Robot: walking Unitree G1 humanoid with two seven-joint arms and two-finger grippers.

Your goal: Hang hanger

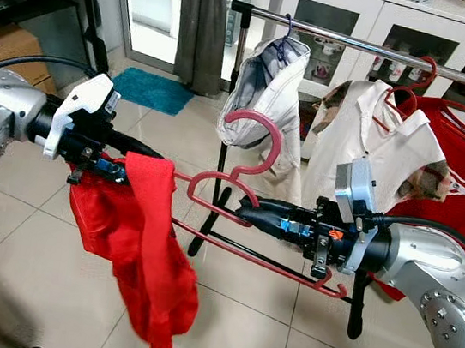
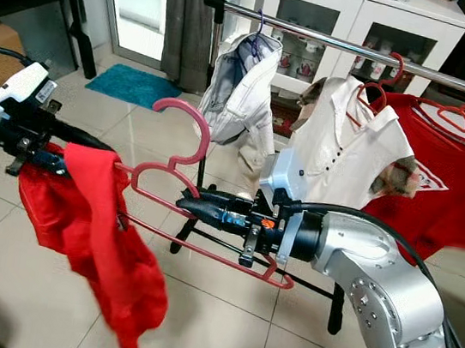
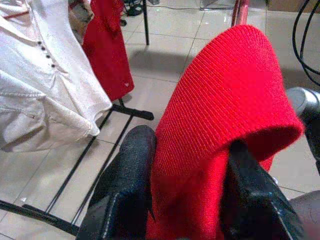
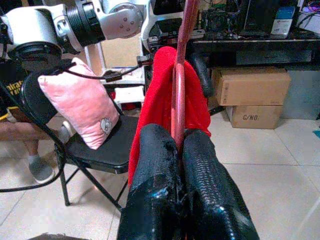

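My right gripper (image 1: 243, 213) is shut on the shoulder of a pinkish-red plastic hanger (image 1: 255, 145), which it holds level at chest height with the hook pointing up. In the right wrist view the hanger's bar (image 4: 179, 85) runs up from between the two closed fingers (image 4: 155, 175). A red knit garment (image 1: 148, 249) drapes over the hanger's left end and hangs down. My left gripper (image 3: 190, 200) is open around a fold of that garment (image 3: 220, 115), with its fingers (image 3: 125, 190) on either side of the cloth. The metal clothes rail (image 1: 363, 45) runs behind and above the hanger.
A pale jacket (image 1: 266, 92), a white shirt (image 1: 375, 142) and a red T-shirt (image 1: 451, 161) hang on the rail on other hangers. The rack's black feet (image 1: 355, 317) stand on the tiled floor. A teal mat (image 1: 149, 89) lies beyond. A folding chair with a pink cushion (image 4: 80, 105) stands to my left.
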